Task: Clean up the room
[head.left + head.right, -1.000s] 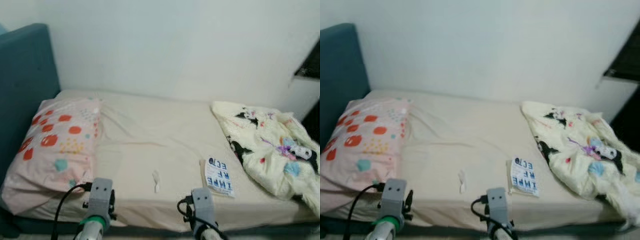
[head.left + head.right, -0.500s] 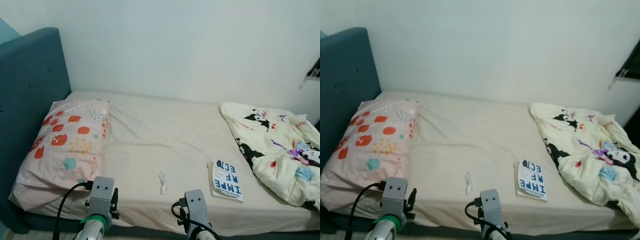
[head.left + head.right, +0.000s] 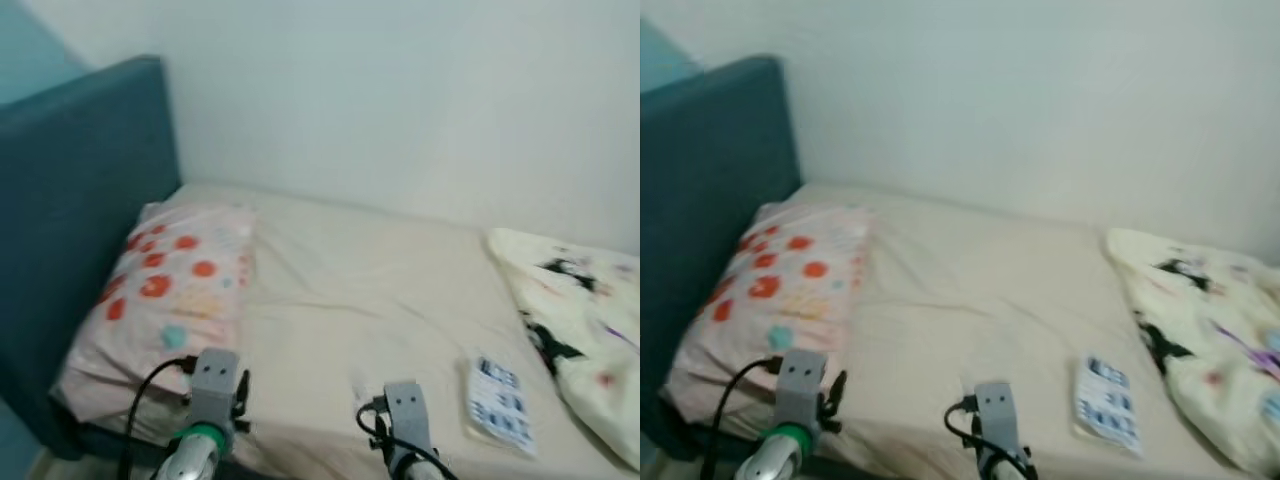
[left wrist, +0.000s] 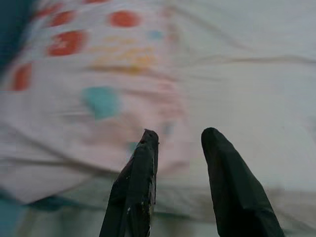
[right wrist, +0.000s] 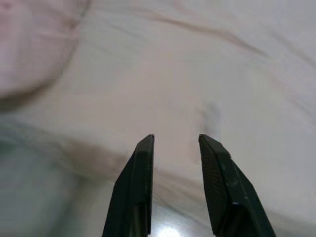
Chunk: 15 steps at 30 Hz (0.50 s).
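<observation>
A bed (image 3: 400, 290) with a cream sheet stands against a white wall, its blue headboard (image 3: 80, 230) on the left. A book (image 3: 498, 405) lies flat near the bed's near edge, right of both grippers and apart from them; a rumpled cartoon-print blanket (image 3: 580, 340) lies further right. A pillow (image 3: 175, 295) with red spots rests at the left. The left gripper (image 4: 180, 140) hangs by the pillow's near end, fingers parted and empty. The right gripper (image 5: 175, 140) hovers over the sheet's near edge, fingers spread, grasping nothing.
</observation>
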Motion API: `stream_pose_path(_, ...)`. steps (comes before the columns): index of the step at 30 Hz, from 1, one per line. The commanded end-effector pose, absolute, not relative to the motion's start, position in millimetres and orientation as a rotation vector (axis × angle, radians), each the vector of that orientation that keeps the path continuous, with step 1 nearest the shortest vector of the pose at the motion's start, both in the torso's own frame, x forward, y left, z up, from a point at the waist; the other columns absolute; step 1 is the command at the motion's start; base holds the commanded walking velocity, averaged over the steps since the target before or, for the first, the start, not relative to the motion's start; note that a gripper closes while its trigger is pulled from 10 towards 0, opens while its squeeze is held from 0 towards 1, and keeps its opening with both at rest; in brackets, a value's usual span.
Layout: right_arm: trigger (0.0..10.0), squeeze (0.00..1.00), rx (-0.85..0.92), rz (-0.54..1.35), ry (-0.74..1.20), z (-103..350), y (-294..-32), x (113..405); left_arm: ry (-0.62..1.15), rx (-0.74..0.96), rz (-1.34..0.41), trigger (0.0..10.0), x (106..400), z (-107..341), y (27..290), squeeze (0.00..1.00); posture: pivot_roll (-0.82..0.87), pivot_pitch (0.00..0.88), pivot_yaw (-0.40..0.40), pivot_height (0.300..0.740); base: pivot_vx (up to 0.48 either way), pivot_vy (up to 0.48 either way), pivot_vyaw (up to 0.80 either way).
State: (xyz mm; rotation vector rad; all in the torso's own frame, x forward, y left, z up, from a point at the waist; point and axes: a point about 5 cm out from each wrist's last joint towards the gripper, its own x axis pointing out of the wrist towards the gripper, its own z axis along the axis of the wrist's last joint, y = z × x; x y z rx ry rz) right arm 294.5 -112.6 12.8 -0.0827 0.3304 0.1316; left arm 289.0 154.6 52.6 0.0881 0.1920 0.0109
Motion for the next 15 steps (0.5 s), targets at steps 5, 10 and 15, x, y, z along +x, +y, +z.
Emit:
stream_pose_path(5,10.0,0.00,-0.090,0.088,0.381,1.0,-127.5,285.2,0.207,0.074,-0.023,10.0,287.9,49.4,142.1,0.00,0.04,0.012,0.000,0.740,0.307,0.000,0.00)
stream_pose_path(10,10.0,0.00,-0.091,0.085,0.382,0.5,-127.9,284.5,0.212,0.105,-0.027,10.0,288.4,48.0,139.7,0.00,0.04,0.008,0.004,0.740,0.000,0.000,0.00)
stream_pose_path(15,10.0,0.00,-0.090,0.081,0.382,0.1,-128.3,284.3,0.218,0.112,-0.036,10.0,288.6,47.2,138.5,0.00,0.04,0.011,0.006,0.740,0.000,0.000,0.00)
